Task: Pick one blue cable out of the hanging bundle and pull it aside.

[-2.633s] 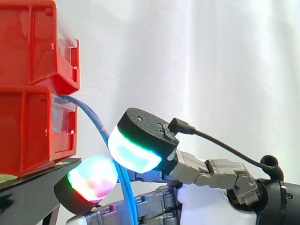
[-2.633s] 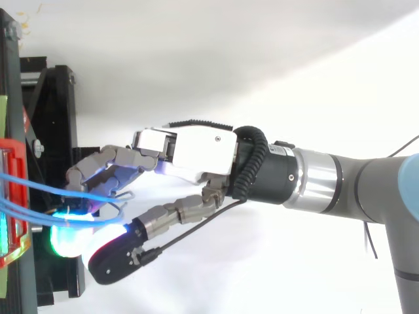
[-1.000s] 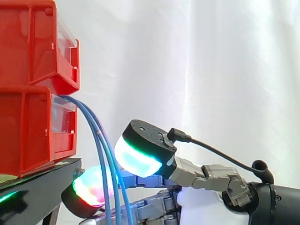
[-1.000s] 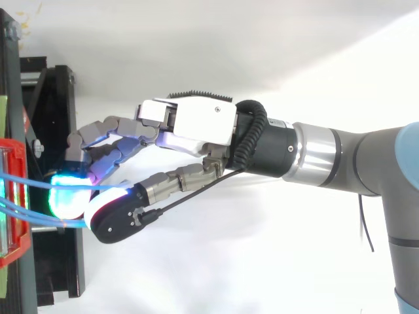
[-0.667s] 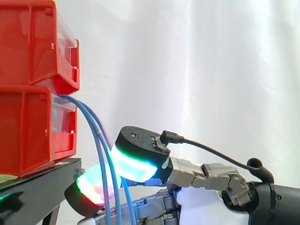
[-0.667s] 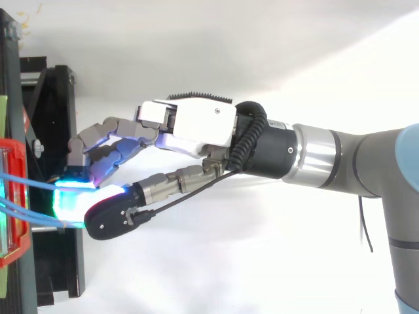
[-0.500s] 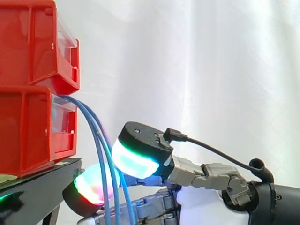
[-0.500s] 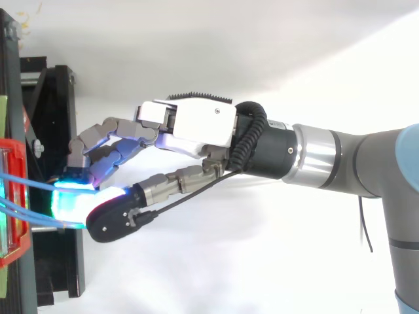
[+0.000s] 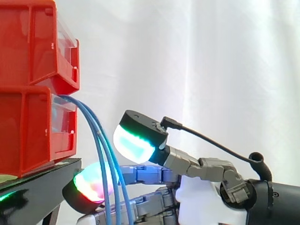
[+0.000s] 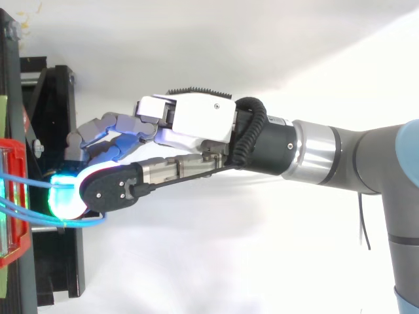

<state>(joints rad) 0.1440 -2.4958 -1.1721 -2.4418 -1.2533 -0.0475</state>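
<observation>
Blue cables [image 9: 96,126] leave the lower red bin [image 9: 28,126] and hang down in front of the black stand [image 9: 33,187]. My hand [image 10: 196,124] reaches in from the right at the cables' height. Its curled fingers [image 10: 98,137] sit on the stand's side of the cables, with one glowing pad [image 9: 89,183] behind them. The thumb [image 10: 114,186] lies across on the near side, its cyan pad [image 9: 133,143] just above and right of the strands. From above, a blue cable [image 10: 26,182] ends at the spot where the thumb pad and finger pad overlap. Another strand loops under the thumb.
A second red bin [image 9: 33,42] is stacked on the lower one. The white curtain [image 9: 211,70] hangs behind. The stand's black frame [image 10: 55,111] lies directly behind the fingertips. The grey arm [image 10: 366,170] enters from the right.
The thumb has swung across toward the fingers but the gap between them is still open. Earlier the hand shifted sideways along the stand, and the cables fanned out into separate strands.
</observation>
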